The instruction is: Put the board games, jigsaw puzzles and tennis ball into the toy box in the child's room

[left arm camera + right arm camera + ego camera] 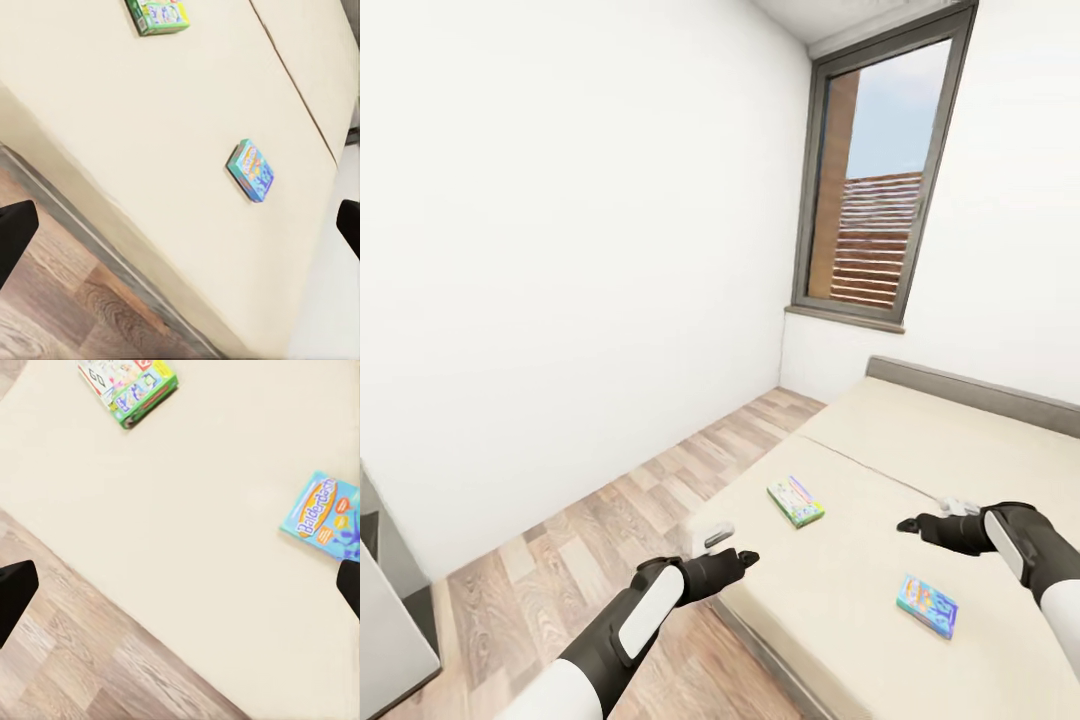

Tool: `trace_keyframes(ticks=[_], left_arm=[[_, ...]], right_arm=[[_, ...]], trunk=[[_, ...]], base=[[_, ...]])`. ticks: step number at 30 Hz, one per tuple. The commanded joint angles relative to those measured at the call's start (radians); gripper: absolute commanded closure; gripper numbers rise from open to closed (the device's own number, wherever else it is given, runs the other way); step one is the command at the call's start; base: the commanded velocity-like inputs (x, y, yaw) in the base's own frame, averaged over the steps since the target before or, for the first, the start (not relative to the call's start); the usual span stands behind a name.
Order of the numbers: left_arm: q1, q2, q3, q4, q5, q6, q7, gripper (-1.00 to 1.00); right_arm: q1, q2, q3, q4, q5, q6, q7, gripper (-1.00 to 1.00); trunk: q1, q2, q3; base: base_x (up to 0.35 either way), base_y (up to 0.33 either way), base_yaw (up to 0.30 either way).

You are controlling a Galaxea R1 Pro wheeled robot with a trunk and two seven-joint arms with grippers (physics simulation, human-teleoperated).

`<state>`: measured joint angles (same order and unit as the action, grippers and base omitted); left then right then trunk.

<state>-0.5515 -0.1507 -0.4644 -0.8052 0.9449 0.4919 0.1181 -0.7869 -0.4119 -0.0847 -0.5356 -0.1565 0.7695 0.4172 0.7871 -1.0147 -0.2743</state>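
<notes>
Two board games lie flat on the beige bed (880, 470). One is green-edged (796, 501) and lies near the bed's left side. The other is a blue "Balderdash" box (927, 605), nearer to me. My left gripper (732, 548) hovers open over the bed's near left corner. My right gripper (930, 515) is open above the mattress, between the two games. Both wrist views look down on the green-edged game (157, 15) (127, 386) and the blue one (251, 170) (326, 514), with the fingertips (15, 232) (15, 592) wide apart. The toy box, jigsaw puzzles and tennis ball are out of view.
Wood-plank floor (610, 520) runs between the bed and the white wall. A tall window with a slatted fence outside stands behind the low grey headboard (970, 390). A corner of the light grey table (385, 600) shows at the left edge.
</notes>
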Motion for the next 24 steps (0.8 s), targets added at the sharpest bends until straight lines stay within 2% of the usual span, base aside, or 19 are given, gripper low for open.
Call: trace_keyframes(ticks=[1,17,24], left_arm=[[-0.001,0.000,-0.002,-0.002,0.011,0.002,0.009,-1.00],[0.004,0.003,-0.002,-0.009,0.008,-0.005,0.003,-1.00],[0.010,0.021,-0.005,-0.005,0.008,-0.011,-0.003,-1.00]], right_arm=[[-0.002,-0.002,-0.003,-0.001,-0.004,0.007,0.000,-1.00],[-0.012,-0.013,-0.004,0.007,-0.003,0.007,0.000,-1.00],[-0.013,-0.014,-0.004,0.008,-0.004,0.007,0.000,-1.00]], trunk=[[0.000,-0.001,-0.001],[0.000,-0.001,-0.006],[0.000,-0.001,-0.013]], base=[[0.000,0.000,-0.291],[0.000,0.000,-0.279],[0.000,0.000,-0.222]])
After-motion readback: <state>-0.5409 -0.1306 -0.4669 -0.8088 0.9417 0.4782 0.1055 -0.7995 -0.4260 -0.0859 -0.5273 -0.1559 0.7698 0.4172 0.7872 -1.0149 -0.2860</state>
